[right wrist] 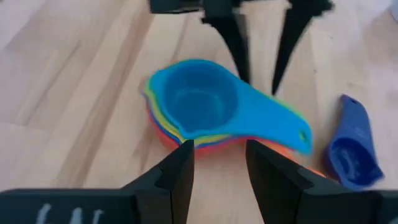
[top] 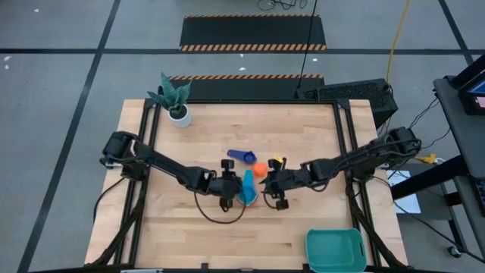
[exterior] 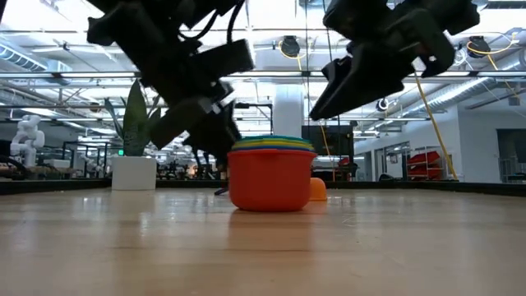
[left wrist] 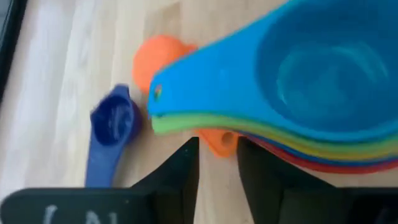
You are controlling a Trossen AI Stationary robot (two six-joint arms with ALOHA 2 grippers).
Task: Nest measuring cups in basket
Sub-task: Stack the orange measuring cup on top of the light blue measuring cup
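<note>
A nested stack of measuring cups (top: pixel 248 188) stands on the table, blue on top, then green, yellow and red (exterior: pixel 271 181). An orange cup (top: pixel 260 168) lies just beyond it, and a navy cup (top: pixel 242 155) lies farther toward the far edge. My left gripper (top: pixel 229 184) is open at the stack's left, its fingers (right wrist: pixel 239 56) above the stacked handles (left wrist: pixel 186 99). My right gripper (top: pixel 274 189) is open at the stack's right, with the bowls (right wrist: pixel 193 106) just ahead of its fingertips. The teal basket (top: pixel 335 249) sits at the near right corner.
A white plant pot (top: pixel 179 114) stands at the far left corner. Bare wood lies between the cups and the basket. The orange cup (left wrist: pixel 158 59) and the navy cup (left wrist: pixel 112 124) lie close to the stack's handle side.
</note>
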